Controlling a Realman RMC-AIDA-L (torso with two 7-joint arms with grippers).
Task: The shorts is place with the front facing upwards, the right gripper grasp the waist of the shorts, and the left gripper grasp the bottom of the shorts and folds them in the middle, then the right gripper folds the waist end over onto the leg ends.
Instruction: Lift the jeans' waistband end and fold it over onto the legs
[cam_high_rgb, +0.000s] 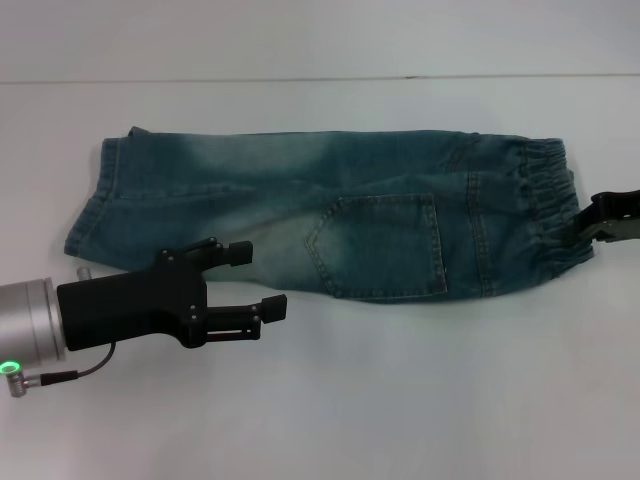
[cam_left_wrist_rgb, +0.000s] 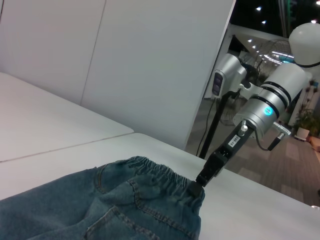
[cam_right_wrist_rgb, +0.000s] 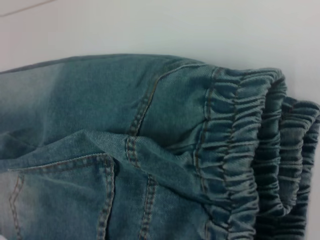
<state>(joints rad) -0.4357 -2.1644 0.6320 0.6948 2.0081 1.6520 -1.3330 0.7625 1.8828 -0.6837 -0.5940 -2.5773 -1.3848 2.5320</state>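
Folded blue denim shorts (cam_high_rgb: 330, 215) lying lengthwise on the plain white tabletop (cam_high_rgb: 400, 400), one gripper at each end.

You see a bare white surface with a seam line near its far edge; in the left wrist view white wall panels stand behind it, and a dim room with ceiling lights opens beyond. The puckered elastic waist (cam_high_rgb: 540, 205) points to the table's right edge, the flat stitched leg ends (cam_high_rgb: 100, 200) to its left. The black right gripper (cam_left_wrist_rgb: 196, 187) is cut off at the frame edge in the head view; its tip meets the waistband, but you cannot tell whether it grips. The black left gripper with silver wrist (cam_high_rgb: 262, 280) hovers level near the leg ends, fingers spread, holding nothing.
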